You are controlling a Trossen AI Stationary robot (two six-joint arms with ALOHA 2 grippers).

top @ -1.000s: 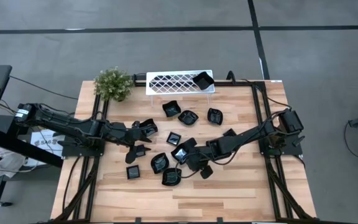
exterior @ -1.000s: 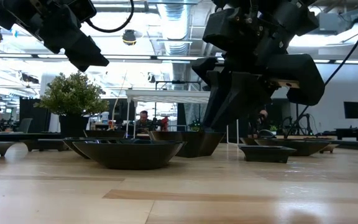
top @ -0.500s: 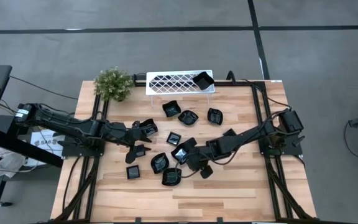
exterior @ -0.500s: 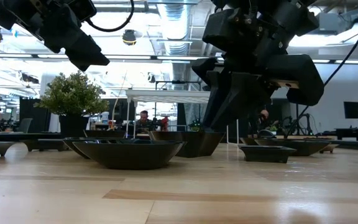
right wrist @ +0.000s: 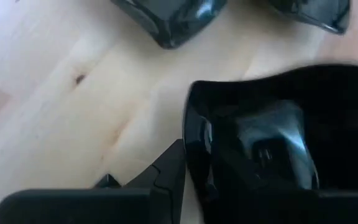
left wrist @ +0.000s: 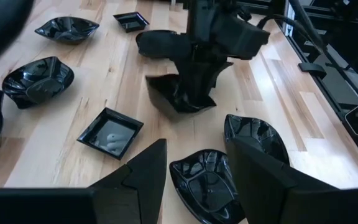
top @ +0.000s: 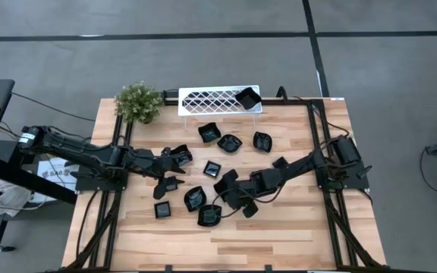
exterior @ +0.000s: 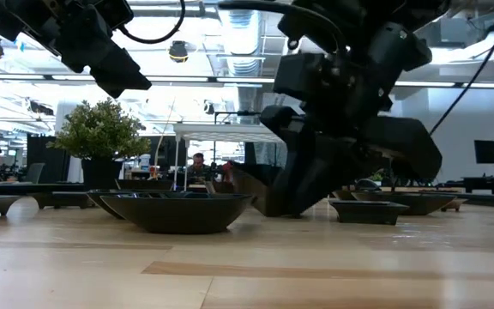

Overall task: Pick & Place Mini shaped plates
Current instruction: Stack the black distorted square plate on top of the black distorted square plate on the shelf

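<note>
One mini plate (left wrist: 180, 94), a glossy black square-sided dish, has its rim between the still-parted fingers of the right end effector (top: 226, 184) near the middle of the wooden surface (top: 279, 235); the left wrist view shows it tilted, its lower edge at or just above the boards, and the right wrist view shows a finger inside its wall. Compared with half a second ago, the right end effector has moved down slightly and the dish has gone from sitting level among its neighbours to lying canted in the low view, which I judge to be the end effector tipping it before the grasp. Another plate (top: 246, 98) already lies at the right end of the white lattice rack (top: 203, 99) at the back edge, beside a small potted plant (top: 138, 101). Roughly a dozen further mini plates (top: 209, 215) remain scattered across the middle of the surface, so the task is at an early stage. The left end effector (top: 174, 168) hovers above the left part of the scatter with its fingers (left wrist: 143, 173) parted and nothing between them, unchanged over the last second. Risk noted: the tilted dish is close to a neighbouring plate (left wrist: 257, 134) and could nudge it if it is dragged rather than raised.
</note>
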